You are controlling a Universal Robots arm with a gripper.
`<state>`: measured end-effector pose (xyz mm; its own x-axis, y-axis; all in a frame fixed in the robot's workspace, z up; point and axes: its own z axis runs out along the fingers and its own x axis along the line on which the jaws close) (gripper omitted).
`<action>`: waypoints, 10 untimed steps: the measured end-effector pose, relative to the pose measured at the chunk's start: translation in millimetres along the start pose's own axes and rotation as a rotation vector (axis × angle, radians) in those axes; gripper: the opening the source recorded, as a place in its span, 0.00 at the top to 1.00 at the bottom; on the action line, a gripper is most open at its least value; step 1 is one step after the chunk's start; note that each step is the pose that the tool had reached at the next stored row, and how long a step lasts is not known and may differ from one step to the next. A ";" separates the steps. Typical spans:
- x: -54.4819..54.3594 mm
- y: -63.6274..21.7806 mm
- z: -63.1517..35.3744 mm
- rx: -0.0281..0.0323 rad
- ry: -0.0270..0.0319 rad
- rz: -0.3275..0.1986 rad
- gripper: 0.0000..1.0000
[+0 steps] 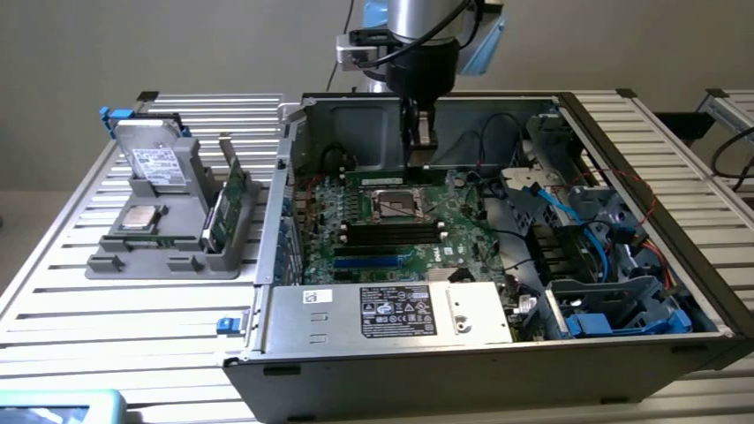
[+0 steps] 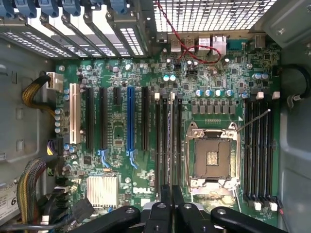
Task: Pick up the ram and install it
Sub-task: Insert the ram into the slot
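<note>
The ram (image 2: 170, 141) shows edge-on as a thin grey strip running out from between my fingertips, and it hangs below them over the motherboard (image 1: 389, 221) as a long green stick with a white label. My gripper (image 2: 171, 191) (image 1: 421, 141) is shut on the ram, above the open computer case (image 1: 471, 344). In the wrist view the strip lines up with a bank of long black memory slots (image 2: 158, 141) beside the empty processor socket (image 2: 212, 158). How far it hangs above the slots I cannot tell.
A second bank of black slots (image 2: 260, 150) lies on the socket's other side. Blue and black cables (image 1: 554, 212) and a drive cage (image 1: 613, 309) fill the case's right side. On the exterior view's left, a grey rack (image 1: 165, 247) holds green cards (image 1: 229, 199), a drive (image 1: 154, 163) and a silver chip (image 1: 141, 216).
</note>
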<state>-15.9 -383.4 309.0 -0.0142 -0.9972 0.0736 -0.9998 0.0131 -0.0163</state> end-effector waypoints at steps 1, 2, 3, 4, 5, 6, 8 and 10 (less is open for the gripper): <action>-0.1 -0.1 1.1 0.0001 0.0028 0.000 0.88; -0.2 -0.2 2.2 0.0002 0.0055 0.000 0.88; -0.2 -0.3 3.3 0.0002 0.0083 0.000 0.88; -0.3 -0.4 4.3 0.0002 0.0110 0.000 0.88; -0.4 -0.4 4.7 0.0002 0.0125 0.000 0.88; -0.3 -0.4 4.8 0.0001 0.0128 0.000 0.88; -0.3 -0.3 4.9 0.0002 0.0128 0.000 0.88; -0.4 -0.3 5.7 0.0005 0.0121 0.000 0.88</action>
<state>-15.5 -383.4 303.3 -0.0142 -0.9962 0.0857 -0.9998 0.0128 -0.0167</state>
